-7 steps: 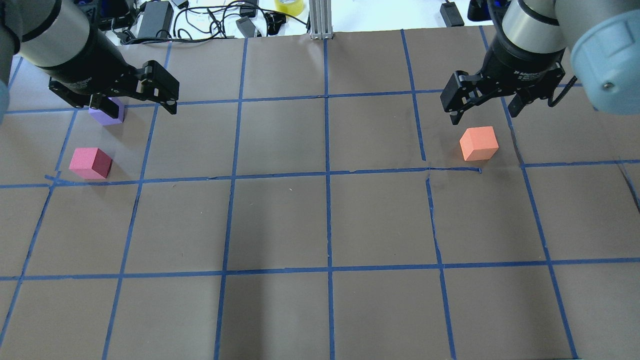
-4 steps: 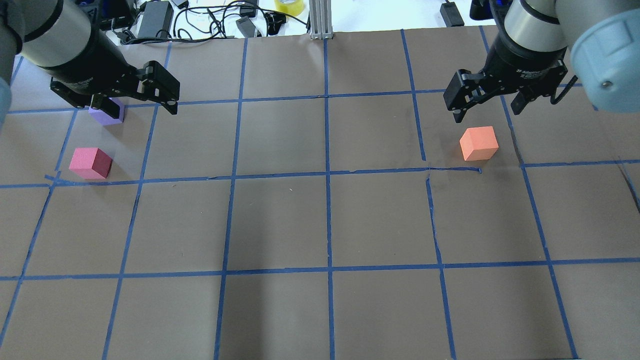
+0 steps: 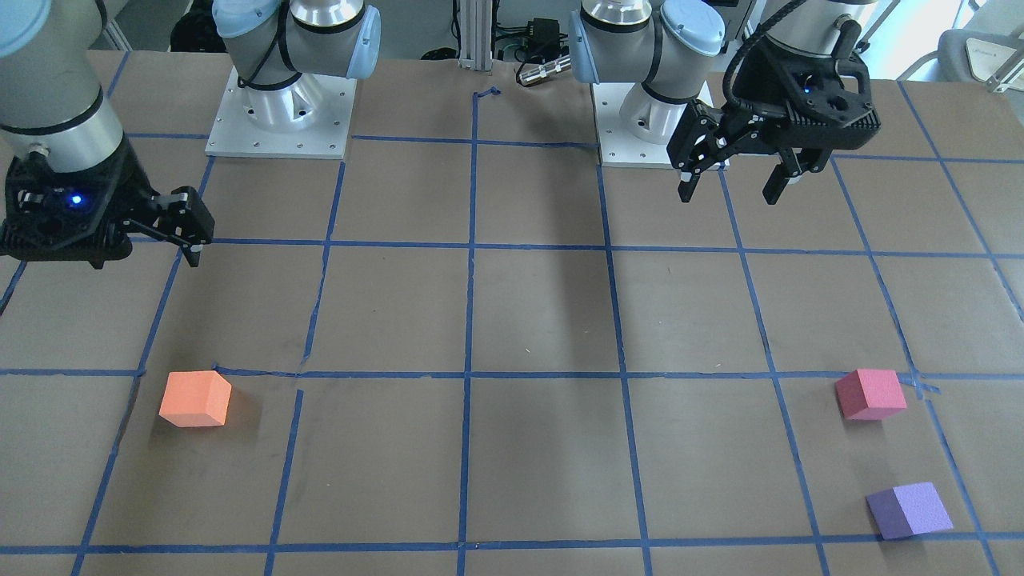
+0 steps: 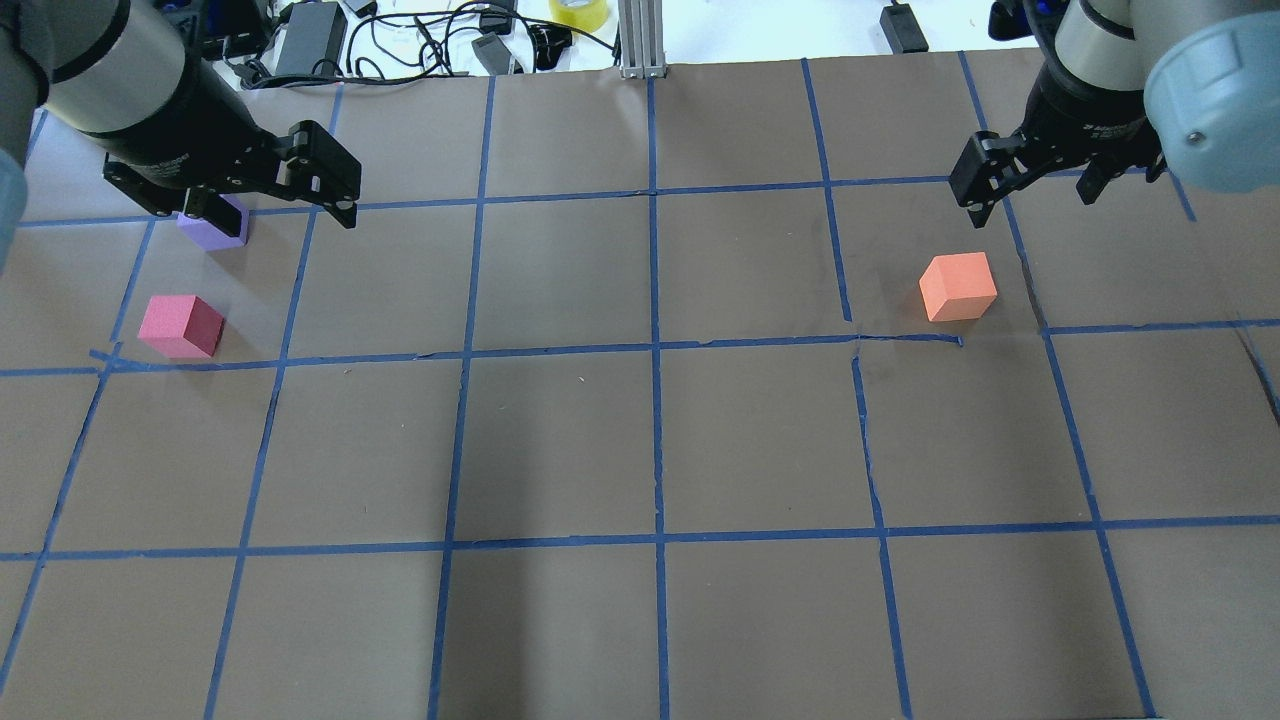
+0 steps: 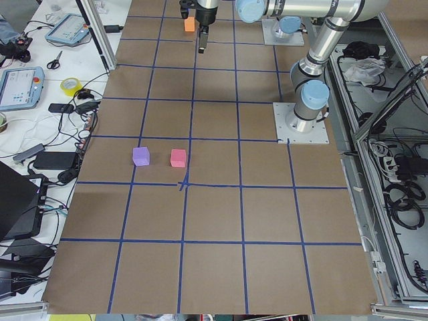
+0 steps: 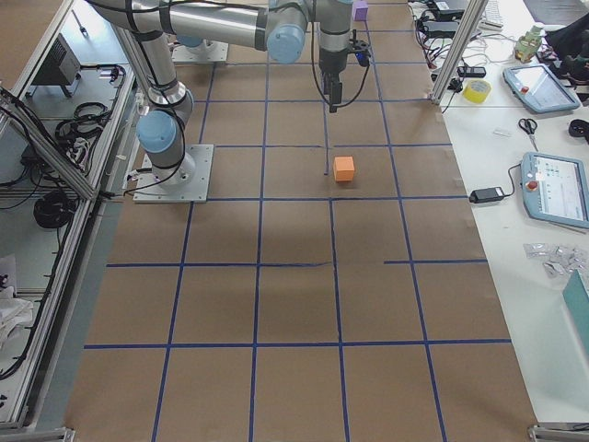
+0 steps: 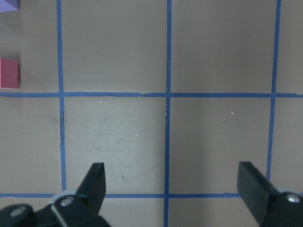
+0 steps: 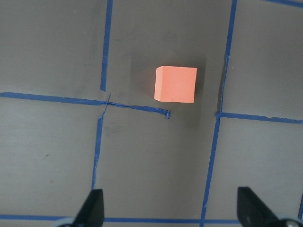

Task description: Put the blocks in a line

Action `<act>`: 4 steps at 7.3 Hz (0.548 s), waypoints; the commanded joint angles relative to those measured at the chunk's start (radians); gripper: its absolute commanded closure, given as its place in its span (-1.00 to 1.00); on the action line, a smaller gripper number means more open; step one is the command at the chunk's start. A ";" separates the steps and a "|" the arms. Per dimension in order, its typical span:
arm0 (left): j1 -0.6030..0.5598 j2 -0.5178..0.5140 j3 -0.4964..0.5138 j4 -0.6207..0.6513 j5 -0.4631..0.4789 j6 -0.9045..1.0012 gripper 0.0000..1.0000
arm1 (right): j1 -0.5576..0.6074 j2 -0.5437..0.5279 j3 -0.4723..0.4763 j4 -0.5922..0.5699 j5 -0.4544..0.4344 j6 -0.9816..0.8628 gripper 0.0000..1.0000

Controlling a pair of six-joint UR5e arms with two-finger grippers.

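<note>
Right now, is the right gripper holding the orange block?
No, the orange block lies on its own, apart from the open right gripper.

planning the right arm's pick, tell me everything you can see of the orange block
The orange block is a small matte cube, foam-like, with crisp edges and no marks. It sits flat on the brown paper table cover, inside a blue-taped grid square, close to a ragged tape line. Nothing touches it. The open right gripper hangs above, clear of it.
</note>
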 commanded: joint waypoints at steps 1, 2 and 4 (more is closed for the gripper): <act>0.000 0.012 -0.001 -0.002 0.001 0.001 -1.00 | -0.039 0.125 0.040 -0.179 0.022 -0.021 -1.00; 0.000 0.002 0.000 0.001 0.000 0.000 -1.00 | -0.045 0.185 0.043 -0.254 0.020 -0.025 -1.00; 0.000 0.006 -0.001 -0.001 0.001 -0.003 -1.00 | -0.051 0.265 0.054 -0.328 0.036 -0.039 -1.00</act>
